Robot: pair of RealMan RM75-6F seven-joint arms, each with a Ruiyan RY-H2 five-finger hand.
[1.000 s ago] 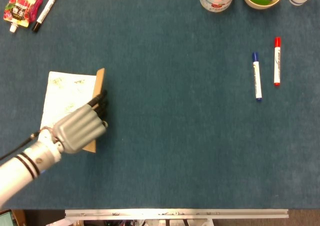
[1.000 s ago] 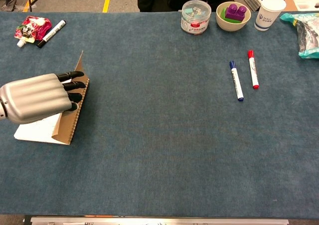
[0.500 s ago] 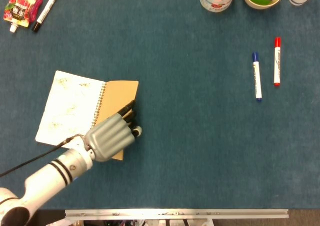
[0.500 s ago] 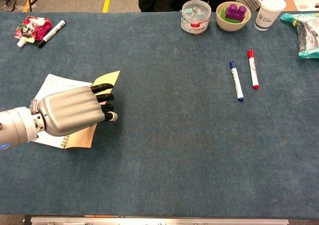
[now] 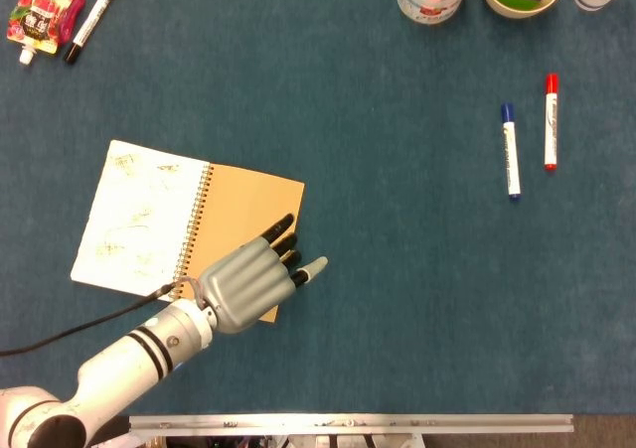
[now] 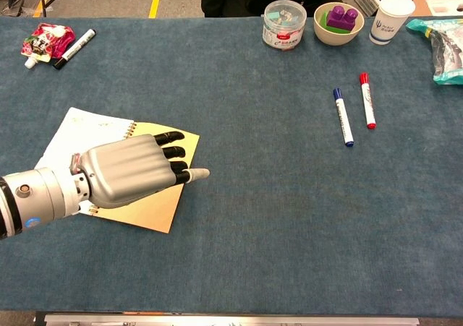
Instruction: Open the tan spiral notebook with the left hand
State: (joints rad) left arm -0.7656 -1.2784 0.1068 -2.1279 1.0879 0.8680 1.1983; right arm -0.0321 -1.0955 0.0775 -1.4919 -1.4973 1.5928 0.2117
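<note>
Since half a second ago the tan cover has swung fully over and now lies flat, so the tan spiral notebook (image 5: 189, 224) sits open in the lower left of the head view, white scribbled page on the left, tan cover on the right. My left hand (image 5: 243, 283) has followed it down and rests palm-down over the lower part of that cover, fingers (image 6: 173, 152) straight and slightly spread, holding nothing; one light fingertip reaches past the cover's edge onto the blue tablecloth (image 5: 397, 309). My forearm runs off toward the lower left corner. My right hand shows in neither view. A metal rail edges the table at the bottom, and grey floor with a yellow line (image 6: 154, 1) shows along the top of the chest view. The page's marks and every label are too small for me to read.
</note>
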